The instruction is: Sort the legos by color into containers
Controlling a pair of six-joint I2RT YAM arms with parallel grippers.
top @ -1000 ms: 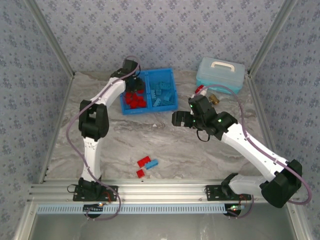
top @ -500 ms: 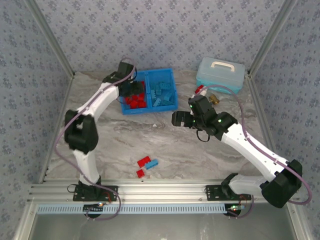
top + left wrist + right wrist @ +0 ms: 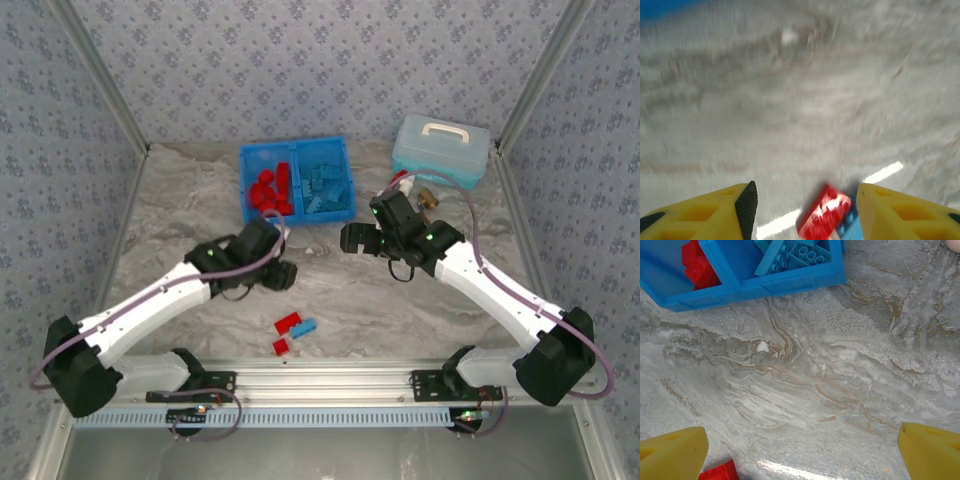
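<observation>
Left gripper (image 3: 276,272): we are holding it released, yellow fingers (image 3: 710,212) spread with nothing between them, over bare table (image 3: 180,230) at about 7 o'clock of the tray (image 3: 296,146). Its wrist view is blurred, but a red brick (image 3: 824,216) and a light blue brick (image 3: 847,229) are sitting touching, low between the fingers.
Loose legos: we are reading that pair as lying at 6 o'clock on the table near the arm bases, with a second red brick (image 3: 281,346) just beside it at 7 o'clock.
Left compartment (image 3: 268,190): holding red bricks.
Right compartment (image 3: 328,185): holding light blue bricks, at 12 o'clock with its neighbour.
Right gripper (image 3: 355,238): we are holding it wide open and empty at about 5 o'clock of the tray, over bare marble.
Case (image 3: 441,148): sitting at 1 o'clock, well apart from the loose bricks.
Handling: we are expecting light, stiff, smooth plastic that slides on the marble if nudged. We are planning to pinch one brick across its narrow width, on the flat side walls. The touching pair will need a clean straddle so the neighbour is not dragged along.
Edges: the tray's raised wall is asking for a lift before any drop.
Open room: bare table is lying between the loose bricks and the tray, with the right arm crowding the 3 o'clock side.
</observation>
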